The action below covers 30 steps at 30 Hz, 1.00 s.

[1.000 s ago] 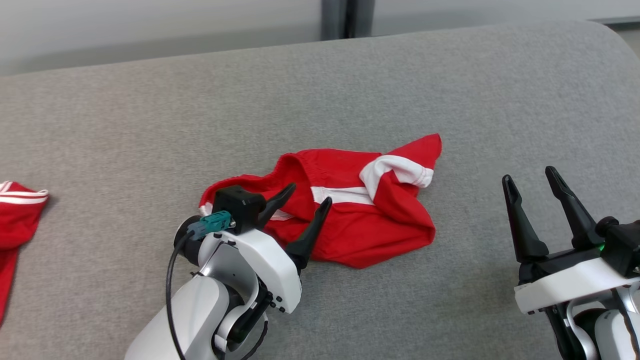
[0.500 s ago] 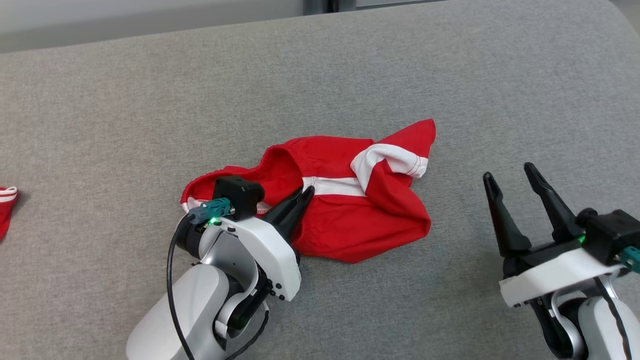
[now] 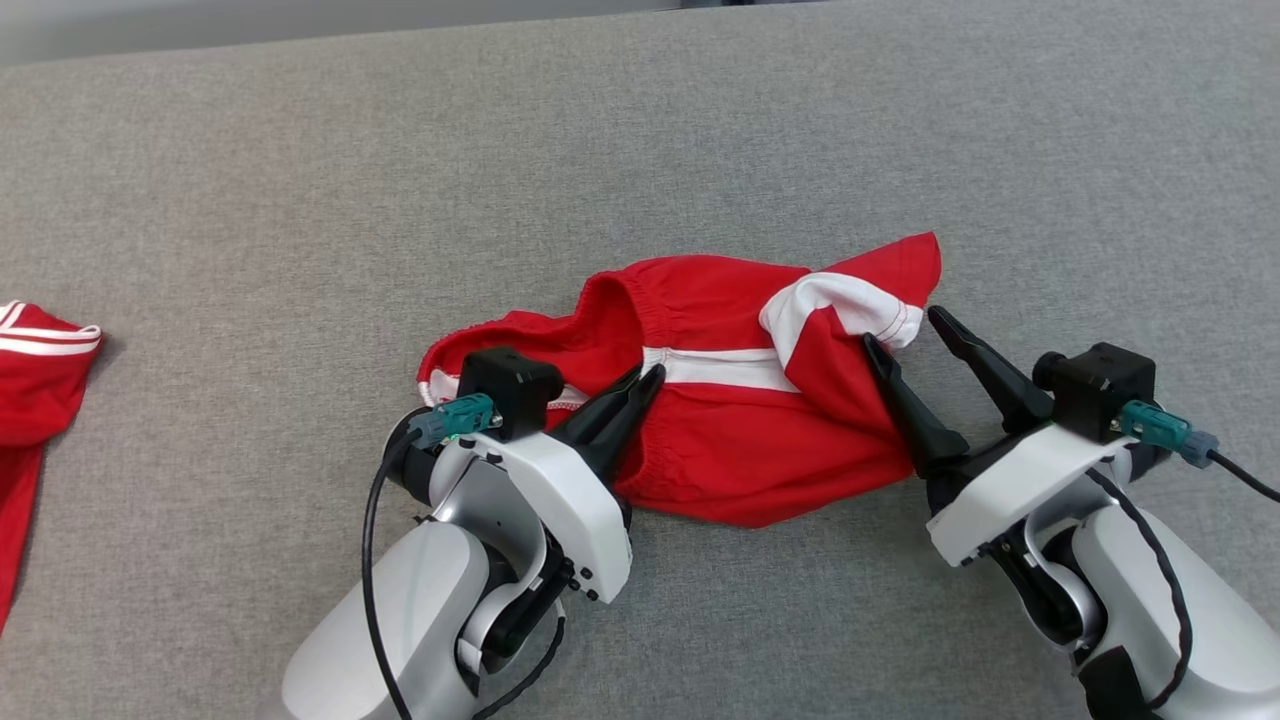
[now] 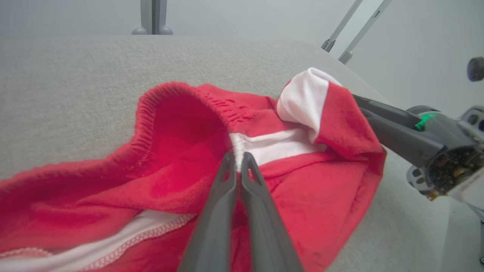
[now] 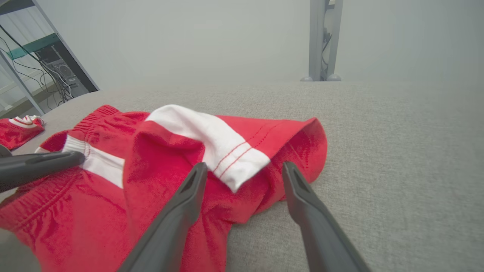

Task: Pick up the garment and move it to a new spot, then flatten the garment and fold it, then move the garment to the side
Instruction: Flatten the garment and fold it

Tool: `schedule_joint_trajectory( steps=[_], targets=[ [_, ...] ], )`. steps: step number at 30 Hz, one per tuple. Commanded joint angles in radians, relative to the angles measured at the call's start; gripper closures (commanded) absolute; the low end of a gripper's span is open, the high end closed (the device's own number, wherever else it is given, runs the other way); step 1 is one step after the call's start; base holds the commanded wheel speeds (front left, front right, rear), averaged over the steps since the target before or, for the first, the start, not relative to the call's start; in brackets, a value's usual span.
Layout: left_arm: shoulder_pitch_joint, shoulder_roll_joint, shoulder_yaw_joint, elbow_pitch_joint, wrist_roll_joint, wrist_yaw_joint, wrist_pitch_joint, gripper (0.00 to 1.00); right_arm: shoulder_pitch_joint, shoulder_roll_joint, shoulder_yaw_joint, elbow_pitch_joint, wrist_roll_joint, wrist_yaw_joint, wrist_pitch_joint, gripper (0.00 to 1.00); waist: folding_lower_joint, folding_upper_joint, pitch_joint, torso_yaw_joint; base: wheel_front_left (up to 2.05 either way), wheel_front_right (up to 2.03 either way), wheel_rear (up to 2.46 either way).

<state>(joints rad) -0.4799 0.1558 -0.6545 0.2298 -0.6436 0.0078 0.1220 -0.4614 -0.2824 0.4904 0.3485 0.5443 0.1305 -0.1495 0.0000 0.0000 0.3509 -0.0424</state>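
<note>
Two grippers flank the crumpled red garment (image 3: 740, 440), which lies with its long axis left to right on the grey cushion (image 3: 700, 150). Nearest its middle, the left gripper (image 3: 642, 383) is pinched together on cloth beside the white stripe, forearm low. The right gripper (image 3: 903, 335) slants in, fingers apart astride the white-hemmed corner.

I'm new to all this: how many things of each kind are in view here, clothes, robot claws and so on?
Red garments: 2, the crumpled garment in the middle and a second garment at the left edge.
Grippers: 2, the left gripper and the right gripper.
Grey padded surface: 1.
Total: 5.
</note>
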Motion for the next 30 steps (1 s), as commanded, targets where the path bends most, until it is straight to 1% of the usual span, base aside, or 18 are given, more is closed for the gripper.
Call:
schedule_joint_trajectory(
  steps=[1, 2, 3, 4, 8, 14, 17, 20, 25, 30],
  targets=[
    [-0.021, 0.004, 0.001, 0.003, 0.006, -0.005, -0.010, 1.00, -0.024, -0.008, 0.019, 0.017, 0.011, 0.000, -0.027, 0.49, 0.0000, 0.0000, 0.000, 0.007, 0.00, 0.00, 0.00],
    [-0.021, 0.003, 0.001, 0.004, 0.006, -0.006, -0.012, 1.00, -0.033, -0.012, 0.031, 0.027, 0.023, 0.000, -0.040, 0.55, 0.0000, 0.0000, -0.001, 0.008, 0.00, 0.00, 0.00],
    [-0.021, 0.003, 0.001, 0.004, 0.006, -0.006, -0.015, 1.00, -0.041, -0.017, 0.042, 0.040, 0.035, 0.000, -0.051, 0.89, 0.0000, 0.0000, -0.002, 0.010, 0.00, 0.00, 0.00],
    [-0.020, 0.003, 0.001, 0.006, 0.006, -0.005, -0.018, 1.00, -0.047, -0.021, 0.060, 0.046, 0.046, 0.000, -0.055, 1.00, 0.0000, 0.0000, -0.002, 0.011, 0.00, 0.00, 0.00],
    [-0.019, 0.006, 0.010, -0.001, 0.009, -0.002, -0.046, 1.00, -0.072, -0.041, 0.084, 0.044, 0.088, 0.000, -0.090, 1.00, 0.0000, 0.0000, -0.005, 0.009, 0.00, 0.00, 0.00],
    [-0.029, 0.023, 0.046, -0.042, 0.020, 0.016, -0.108, 1.00, -0.069, -0.068, 0.036, -0.018, 0.123, 0.000, -0.114, 1.00, 0.0000, 0.0000, -0.022, 0.002, 0.00, 0.00, 0.00],
    [-0.027, 0.041, 0.077, -0.093, 0.015, 0.027, -0.139, 1.00, -0.058, -0.088, -0.024, -0.096, 0.130, 0.000, -0.117, 1.00, 0.0000, 0.0000, -0.040, -0.003, 0.00, 0.00, 0.00],
    [-0.025, 0.067, 0.115, -0.162, 0.004, 0.037, -0.152, 1.00, -0.037, -0.105, -0.100, -0.204, 0.130, 0.000, -0.118, 1.00, 0.0000, 0.0000, -0.063, -0.006, 0.00, 0.00, 0.00],
    [-0.037, 0.122, 0.176, -0.288, 0.005, 0.065, -0.145, 1.00, -0.013, -0.145, -0.193, -0.345, 0.133, 0.000, -0.115, 1.00, 0.0000, 0.0000, -0.097, -0.003, 0.00, 0.00, 0.00],
    [-0.038, 0.175, 0.242, -0.416, 0.001, 0.102, -0.135, 1.00, 0.007, -0.174, -0.273, -0.462, 0.135, 0.000, -0.080, 1.00, 0.0000, 0.0000, -0.129, 0.003, 0.00, 0.00, 0.00]
  ],
)
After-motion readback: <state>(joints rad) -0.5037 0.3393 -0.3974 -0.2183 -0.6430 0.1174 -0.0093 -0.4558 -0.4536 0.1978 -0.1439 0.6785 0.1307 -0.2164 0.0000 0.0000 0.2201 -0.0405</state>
